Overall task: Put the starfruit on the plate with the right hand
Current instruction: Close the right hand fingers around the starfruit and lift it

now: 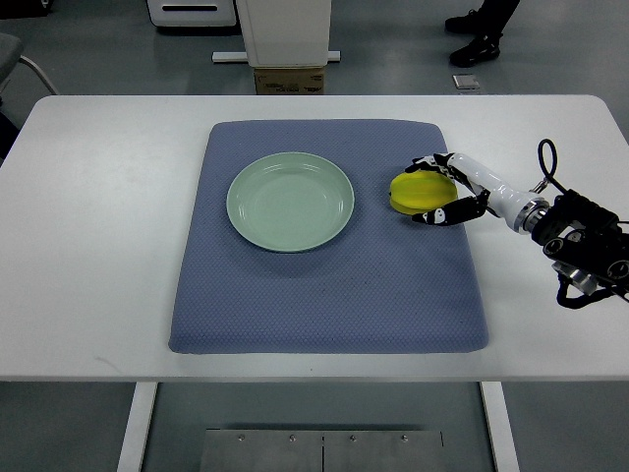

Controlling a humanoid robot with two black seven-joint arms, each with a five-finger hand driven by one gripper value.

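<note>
The white rectangular table (98, 246) is sitting nearest the camera, its front edge running along the bottom of the view. On it a blue-grey textured fabric mat (324, 295) is lying flat, covering the middle. The pale green round ceramic plate (290, 202) is resting on the mat's upper left part, holding nothing. At three o'clock from the plate, just beside its rim but apart from it, the yellow waxy starfruit (418, 192) is lying on the mat. The right hand (447, 192), black and white, is reaching in from three o'clock and cupping the fruit, fingers curling around its top and bottom sides. The grasp appears to be closing, so the pick is in hand. Next calls for lifting, carrying toward nine o'clock, and releasing over the plate's centre.
</note>
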